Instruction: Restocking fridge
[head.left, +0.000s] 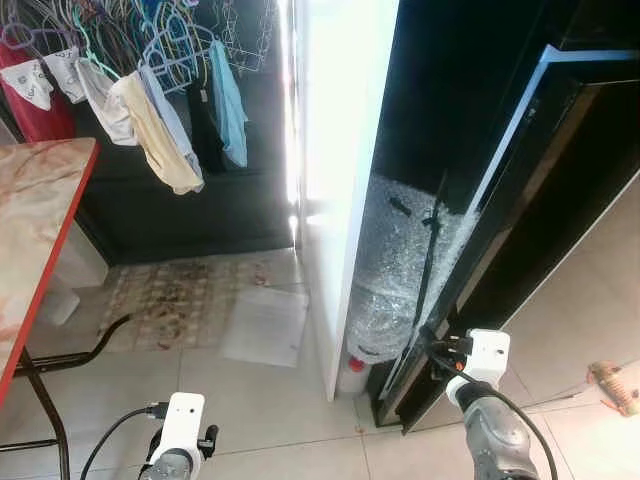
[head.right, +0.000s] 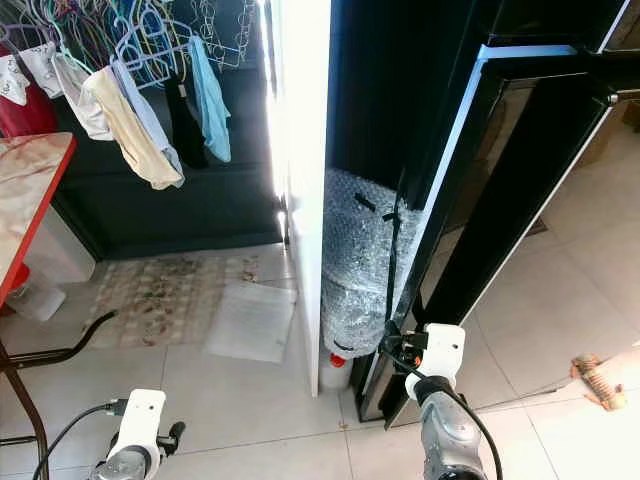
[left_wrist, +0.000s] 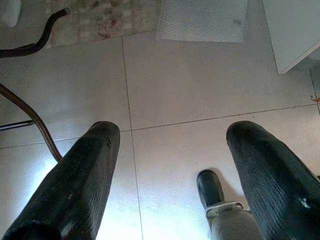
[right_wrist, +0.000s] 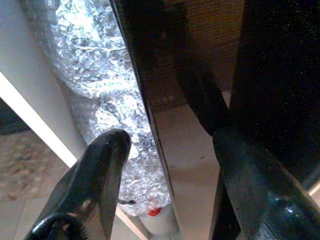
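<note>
The tall black fridge (head.left: 560, 200) stands on the right of the room, its glossy door (head.right: 500, 190) slightly ajar with the edge facing the robot. Just beside it on the left, squeezed between the fridge and a white wall panel (head.left: 335, 150), a big bottle wrapped in bubble wrap (head.left: 400, 270) stands upright on the tiled floor (head.left: 270, 410), a red cap (head.left: 356, 364) showing near its base. Further left, a marbled bench with a red edge (head.left: 40, 230) juts in, and clothes on hangers (head.left: 150, 90) dangle above a patterned mat (head.left: 180, 300) and a sheet of bubble wrap (head.left: 265, 325) lying flat on the tiles.

The right gripper (right_wrist: 170, 150) is raised to the lower part of the door, its fingers spread wide on either side of the door's edge, one finger (right_wrist: 95, 175) on the bottle's side, the other on the dark face; they do not look pressed against it. The left gripper (left_wrist: 170, 150) hangs low over the floor, fingers wide apart, holding nothing.
</note>
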